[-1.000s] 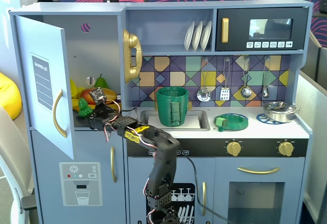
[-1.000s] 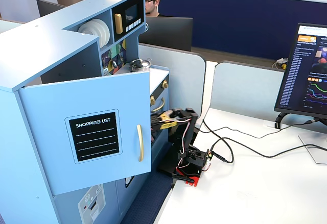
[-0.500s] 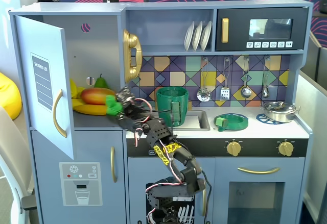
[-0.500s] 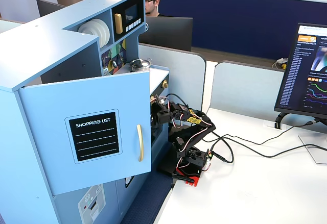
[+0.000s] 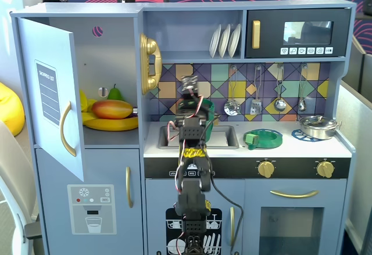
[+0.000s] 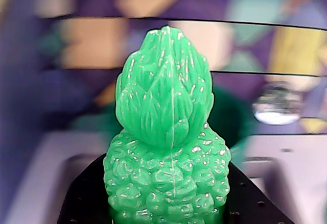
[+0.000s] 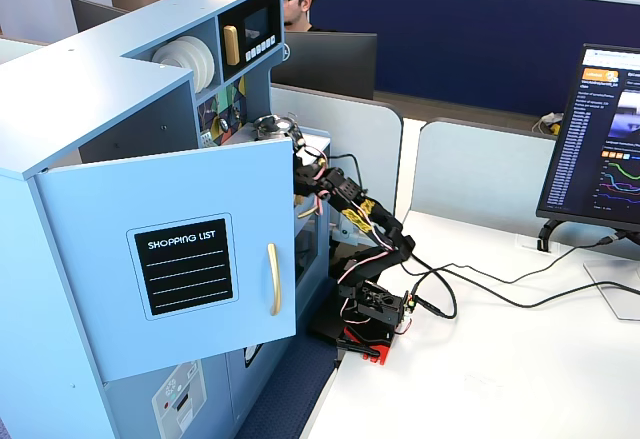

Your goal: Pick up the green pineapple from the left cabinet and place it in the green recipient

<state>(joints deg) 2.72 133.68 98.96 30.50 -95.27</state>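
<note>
Wrist view fills its centre with the green pineapple (image 6: pixel 167 147), upright, leafy top up, its bumpy body clamped at the bottom of the frame between the black jaws of the gripper (image 6: pixel 168 203). Behind it, blurred, a dark green shape shows at centre right. A fixed view shows the left cabinet (image 5: pixel 49 101) at upper left with its door swung open, and the green recipient (image 5: pixel 210 111) at the centre, partly hidden behind the arm.
</note>
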